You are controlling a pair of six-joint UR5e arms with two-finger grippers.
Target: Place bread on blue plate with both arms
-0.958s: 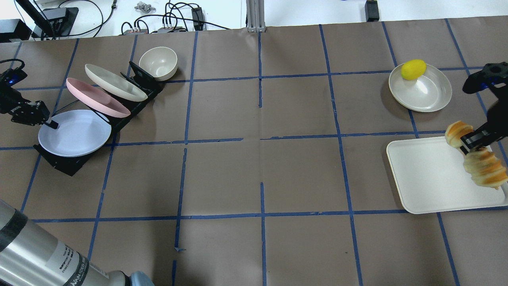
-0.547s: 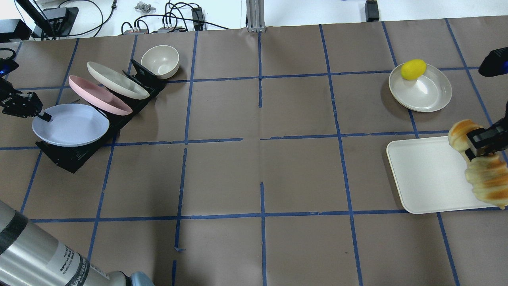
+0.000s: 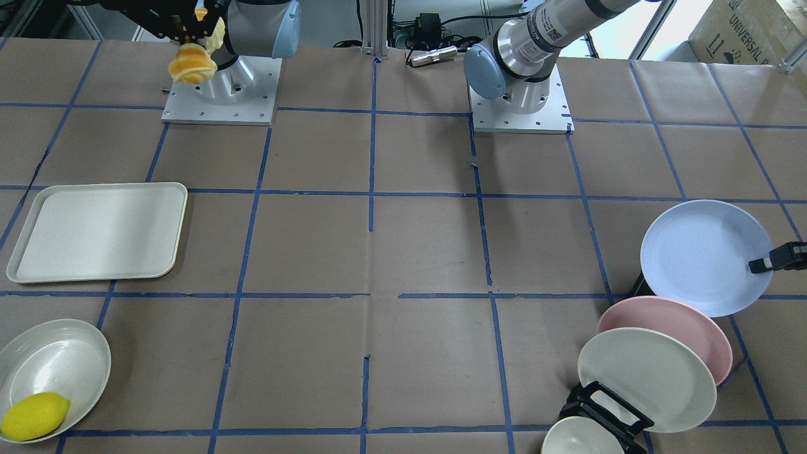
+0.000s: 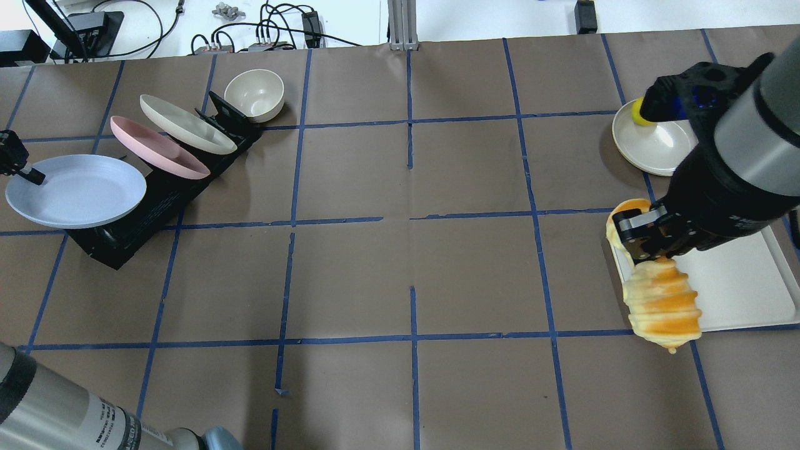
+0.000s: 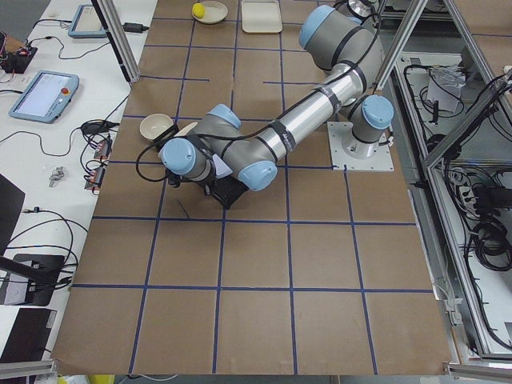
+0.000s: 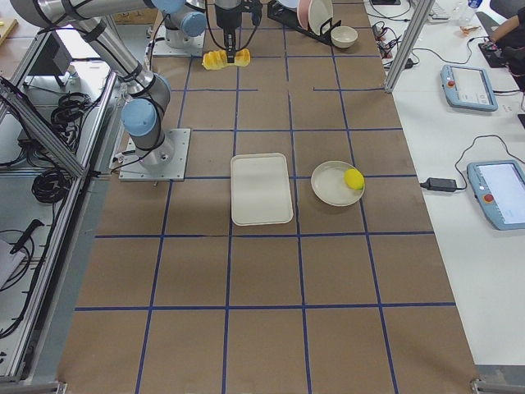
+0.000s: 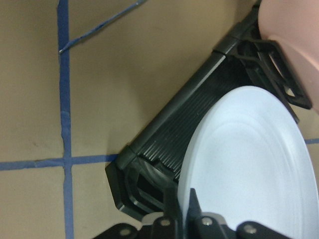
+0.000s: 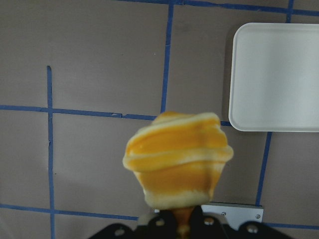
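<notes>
The bread point(image 4: 662, 306), a ribbed orange and cream loaf, hangs in my right gripper point(image 4: 644, 245), which is shut on its middle. It is high up beside the white tray and also shows in the right wrist view point(image 8: 177, 159) and front view point(image 3: 192, 60). The blue plate point(image 4: 75, 190) is held tilted above the black rack's near end. My left gripper point(image 4: 28, 175) is shut on its far left rim. The plate also shows in the front view point(image 3: 706, 255) and left wrist view point(image 7: 249, 164).
The black rack point(image 4: 156, 200) holds a pink plate point(image 4: 159, 147) and a cream plate point(image 4: 187, 132), with a cream bowl point(image 4: 254, 95) behind. A white tray point(image 3: 94, 230) lies at the robot's right. A lemon point(image 3: 34, 416) sits in a cream dish point(image 3: 57, 366) beyond it.
The left gripper has lifted the blue plate up and off the rack. The right arm has lifted the bread higher and swung it left, toward the tray's inner edge.
</notes>
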